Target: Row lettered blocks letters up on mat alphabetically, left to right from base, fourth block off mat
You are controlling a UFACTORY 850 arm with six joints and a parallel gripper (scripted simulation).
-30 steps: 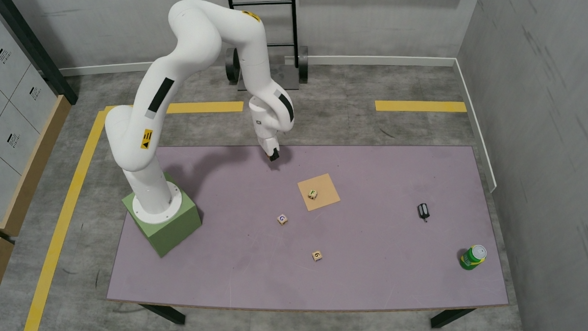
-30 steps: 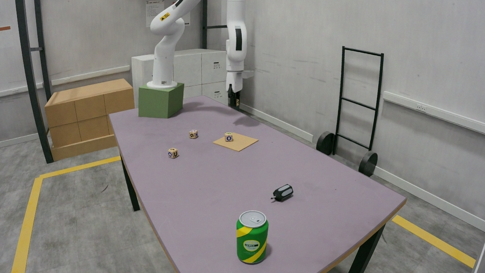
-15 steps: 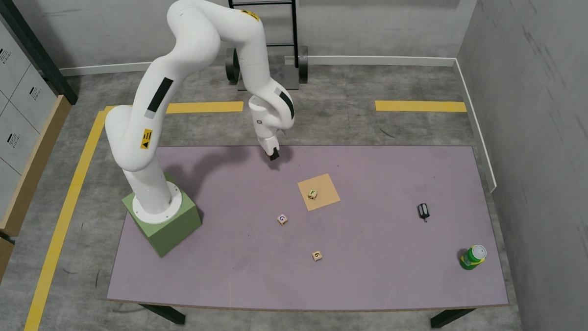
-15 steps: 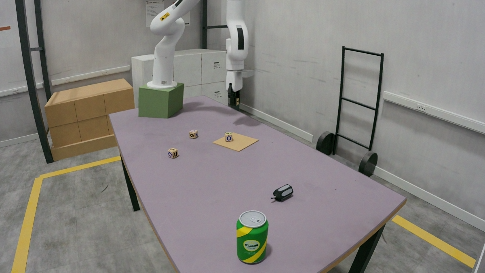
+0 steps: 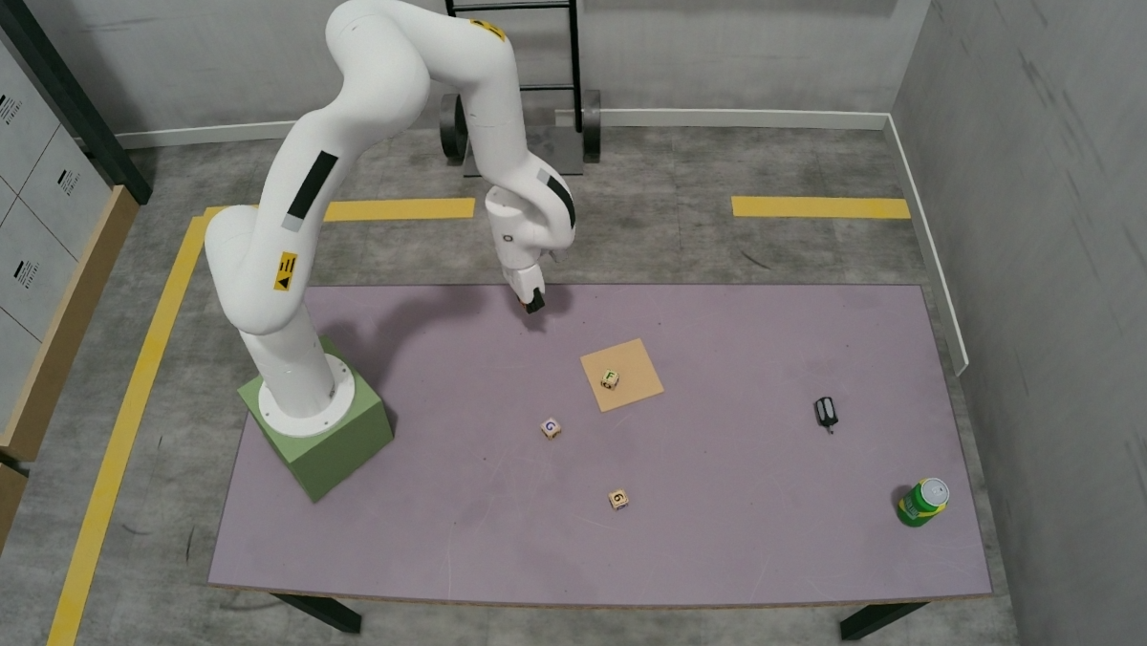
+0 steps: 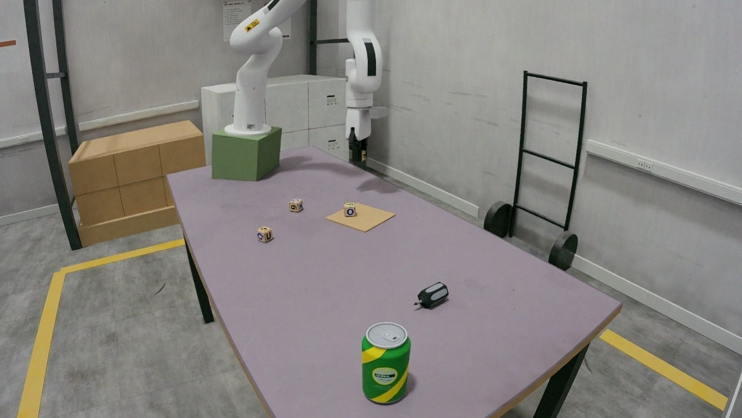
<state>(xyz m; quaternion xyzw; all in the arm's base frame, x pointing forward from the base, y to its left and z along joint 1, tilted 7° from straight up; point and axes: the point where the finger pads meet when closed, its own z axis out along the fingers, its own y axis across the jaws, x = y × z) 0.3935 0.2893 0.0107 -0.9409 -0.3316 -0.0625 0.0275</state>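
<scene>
My gripper (image 5: 533, 304) hangs just above the table's far edge, well apart from the mat, and is shut on a small wooden block (image 6: 363, 153) whose top face is hidden by the fingers. The tan mat (image 5: 621, 374) lies mid-table, and a block showing F (image 5: 610, 378) sits on it; that block also shows in the exterior view (image 6: 349, 209). A block showing G (image 5: 551, 427) lies on the table just off the mat toward the near side. A block showing 9 (image 5: 617, 499) lies farther toward the front edge.
A small black object (image 5: 825, 412) lies on the right part of the table. A green can (image 5: 921, 502) stands near the front right corner. My green base block (image 5: 316, 425) stands at the left end. A hand truck (image 6: 534, 171) stands by the wall.
</scene>
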